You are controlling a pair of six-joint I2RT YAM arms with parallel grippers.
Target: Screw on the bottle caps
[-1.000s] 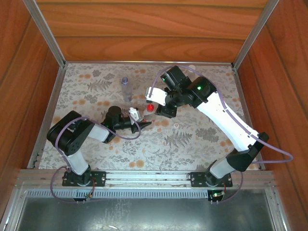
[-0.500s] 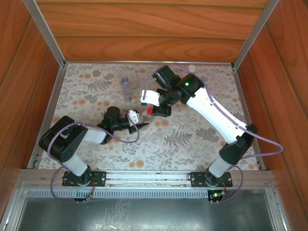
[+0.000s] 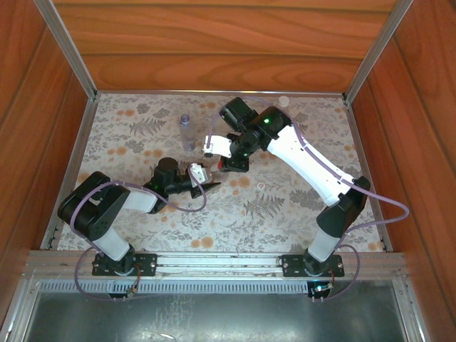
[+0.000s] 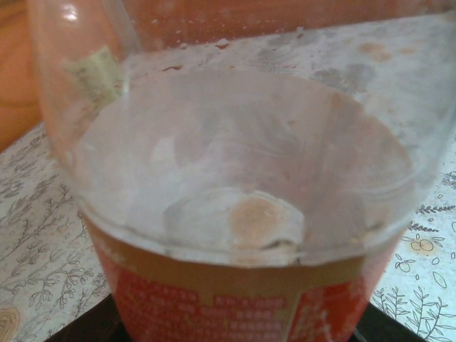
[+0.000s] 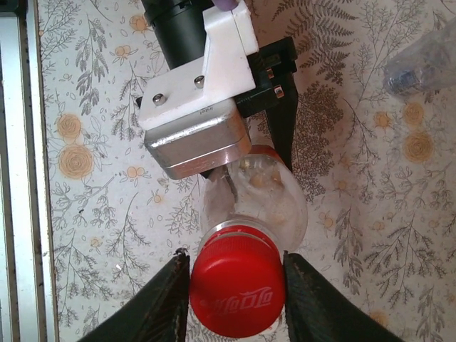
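Wood-panelled on three sides, floored with a floral-print tabletop [image 3: 249, 221]. Found the white right arm [image 3: 313, 160] stretched from the near right corner toward the middle of the table, and the black left arm [image 3: 107, 203] folded low at the near left, reaching inward to meet it. Found the left gripper [image 3: 206, 185] clamped around the body of a clear plastic bottle with a red-and-white label [image 4: 235, 178], near the table centre. Confirmed from the left wrist view, with the transparent wall and red label sitting right against the lens. Found the right gripper [image 5: 235, 260] closed down to cap width, with both black fingers [image 5: 171, 303] touching opposite sides of a round red plastic screw cap [image 5: 237, 292]. Placed the cap at the neck of that same bottle, directly over its clear shoulder. Unable to tell how far threaded on. Recorded a bluish unlabelled clear plastic bottle [image 3: 185, 130] standing upright farther back and to the left, apart from both grippers. Recorded a round white plastic cap [image 3: 283, 101] lying alone at the far edge of the table, right of centre. Logged a smaller pale round item [image 3: 260, 186] on the cloth to the right of the grippers, too small to identify with certainty.
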